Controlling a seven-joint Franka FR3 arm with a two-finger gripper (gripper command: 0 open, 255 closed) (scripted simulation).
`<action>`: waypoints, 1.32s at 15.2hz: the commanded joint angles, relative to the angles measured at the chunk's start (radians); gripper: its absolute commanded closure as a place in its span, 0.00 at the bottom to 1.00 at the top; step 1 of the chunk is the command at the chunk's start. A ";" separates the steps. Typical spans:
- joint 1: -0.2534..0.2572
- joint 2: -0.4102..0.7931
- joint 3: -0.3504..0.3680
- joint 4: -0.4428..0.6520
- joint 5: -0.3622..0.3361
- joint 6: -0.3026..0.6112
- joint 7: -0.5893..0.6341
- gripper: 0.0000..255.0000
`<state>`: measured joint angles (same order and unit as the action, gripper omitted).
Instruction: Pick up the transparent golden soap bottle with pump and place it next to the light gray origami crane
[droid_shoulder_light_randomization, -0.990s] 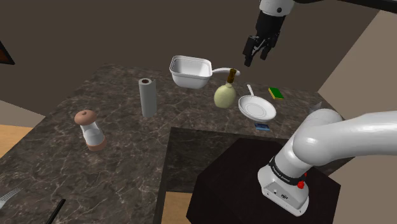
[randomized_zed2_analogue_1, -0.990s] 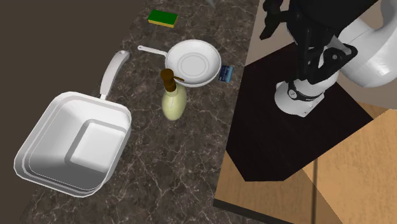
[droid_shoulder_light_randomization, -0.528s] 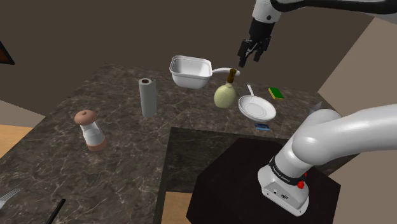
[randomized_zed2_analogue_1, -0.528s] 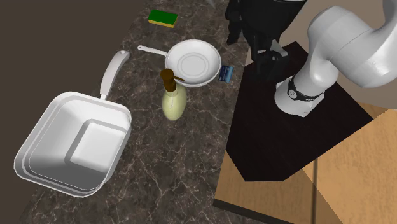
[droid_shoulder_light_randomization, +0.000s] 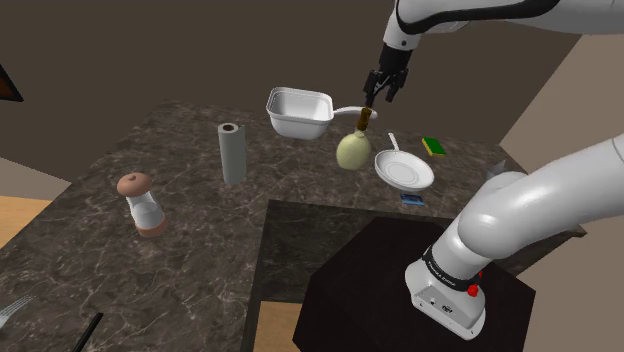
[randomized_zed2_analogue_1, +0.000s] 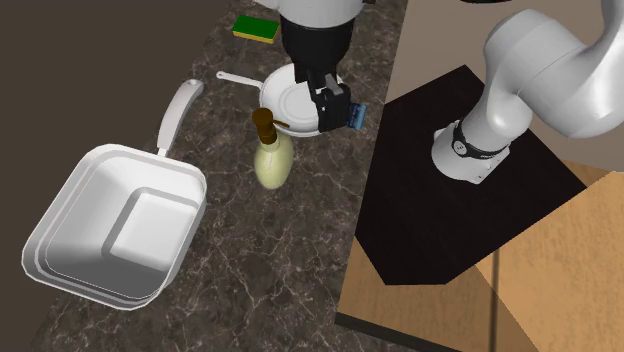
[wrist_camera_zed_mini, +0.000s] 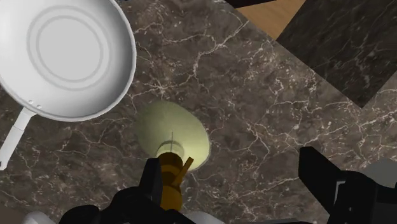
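Over the last 1 second the arm swung in from the shoulder view's right, and the end effector (droid_shoulder_light_randomization: 381, 88) has dropped to just above the pump of the soap bottle (droid_shoulder_light_randomization: 353, 150). In the second exterior view it went from out over the stand to right above the round white pan (randomized_zed2_analogue_1: 292, 92).

The bottle itself hasn't budged. It's upright on the dark marble desk (droid_shoulder_light_randomization: 180, 230), between the square white pan (droid_shoulder_light_randomization: 298, 110) and the round pan, very close to the round one's rim.

From the wrist view the end effector (wrist_camera_zed_mini: 232, 167) is wide open with nothing in it. The brown pump (wrist_camera_zed_mini: 170, 167) sits right up against 1 of the 2 fingers (wrist_camera_zed_mini: 153, 175) instead of centred in the gap.

So I'd say the approach is nearly done, but it's not lined up yet. It probably needs a small sideways nudge before coming down, otherwise that finger could land on the pump and tip the bottle. The grab hasn't started, and the trip to the origami crane comes after that.
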<state>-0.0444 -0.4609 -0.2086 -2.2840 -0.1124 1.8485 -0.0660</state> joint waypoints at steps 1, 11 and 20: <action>-0.004 0.070 -0.038 0.029 0.013 0.040 -0.041 0.00; -0.011 0.298 -0.129 0.093 0.099 0.183 -0.166 0.00; -0.010 0.315 -0.131 0.060 0.105 0.231 -0.171 0.00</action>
<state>-0.0543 -0.1467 -0.3395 -2.2240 -0.0075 2.0792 -0.2365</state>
